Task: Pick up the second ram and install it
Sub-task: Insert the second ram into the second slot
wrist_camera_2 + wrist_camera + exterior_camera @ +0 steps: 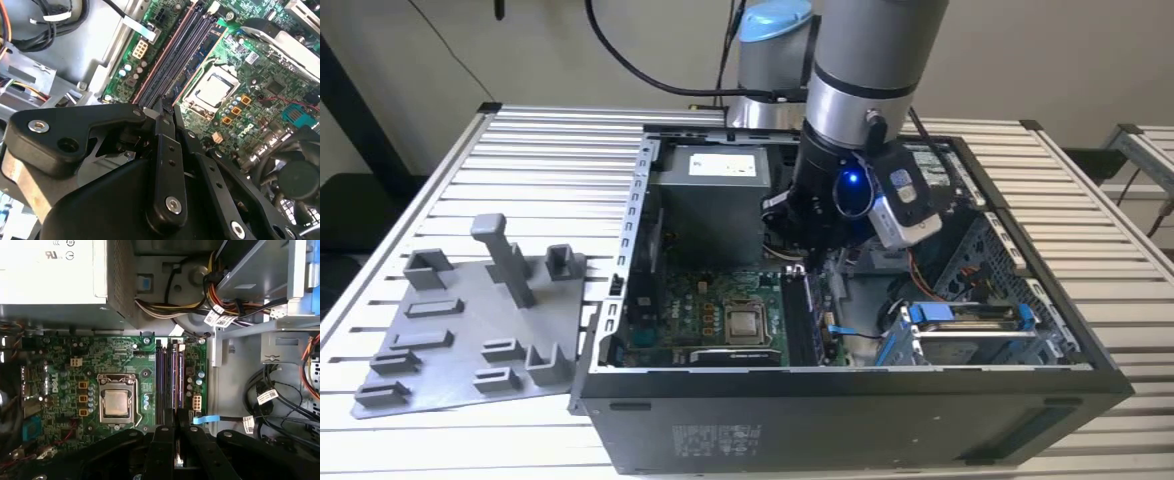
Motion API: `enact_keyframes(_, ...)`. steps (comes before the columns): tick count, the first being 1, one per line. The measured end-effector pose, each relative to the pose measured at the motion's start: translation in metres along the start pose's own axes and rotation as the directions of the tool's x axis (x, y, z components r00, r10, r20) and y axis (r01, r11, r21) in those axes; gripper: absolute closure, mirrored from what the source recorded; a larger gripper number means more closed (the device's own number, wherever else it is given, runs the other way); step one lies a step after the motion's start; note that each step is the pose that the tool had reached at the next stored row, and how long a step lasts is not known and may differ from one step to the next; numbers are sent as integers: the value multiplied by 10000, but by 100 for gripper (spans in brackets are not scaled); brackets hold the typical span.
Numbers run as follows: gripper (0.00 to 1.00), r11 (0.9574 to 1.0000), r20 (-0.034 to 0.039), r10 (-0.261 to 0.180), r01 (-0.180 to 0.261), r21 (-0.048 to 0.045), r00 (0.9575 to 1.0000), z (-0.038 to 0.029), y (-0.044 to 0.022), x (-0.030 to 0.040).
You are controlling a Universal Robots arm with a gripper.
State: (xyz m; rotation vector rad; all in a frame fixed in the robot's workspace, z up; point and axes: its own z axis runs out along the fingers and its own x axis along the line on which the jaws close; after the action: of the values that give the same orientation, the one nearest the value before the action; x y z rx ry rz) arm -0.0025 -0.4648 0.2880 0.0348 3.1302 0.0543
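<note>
End effector (pixel 176 440) clamps the second ram (pixel 176 452) edge-on just above the motherboard's (pixel 60 385) memory slots (pixel 170 385); I'd keep it square to one slot and press evenly.

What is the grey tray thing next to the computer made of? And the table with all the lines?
The holder tray looks like matte grey plastic: dull, one even colour, with blocky moulded posts. The table looks like metal, probably aluminium: pale silvery slats with a soft sheen and straight grooves running across it.
</note>
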Motion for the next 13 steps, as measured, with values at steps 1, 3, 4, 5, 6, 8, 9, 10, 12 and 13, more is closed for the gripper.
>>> enact_keyframes(1,86,10000,0,0,0,0,10000,18,-1,21)
enact_keyframes(3,86,10000,0,1,-1,1,10000,53,-3,38)
enact_keyframes(4,86,10000,0,0,0,1,10000,71,-3,38)
enact_keyframes(5,86,10000,0,-1,1,0,10000,89,-4,40)
enact_keyframes(6,86,10000,0,0,0,-1,10000,107,-5,44)
enact_keyframes(8,86,10000,0,1,-1,0,10000,143,-6,50)
enact_keyframes(9,86,10000,0,-1,1,-1,10000,163,-7,51)
enact_keyframes(10,86,10000,0,-2,2,-1,10000,180,-8,52)
enact_keyframes(12,86,10000,0,1,-1,-2,10000,216,-10,60)
enact_keyframes(13,86,10000,0,0,0,-3,10000,234,-11,65)
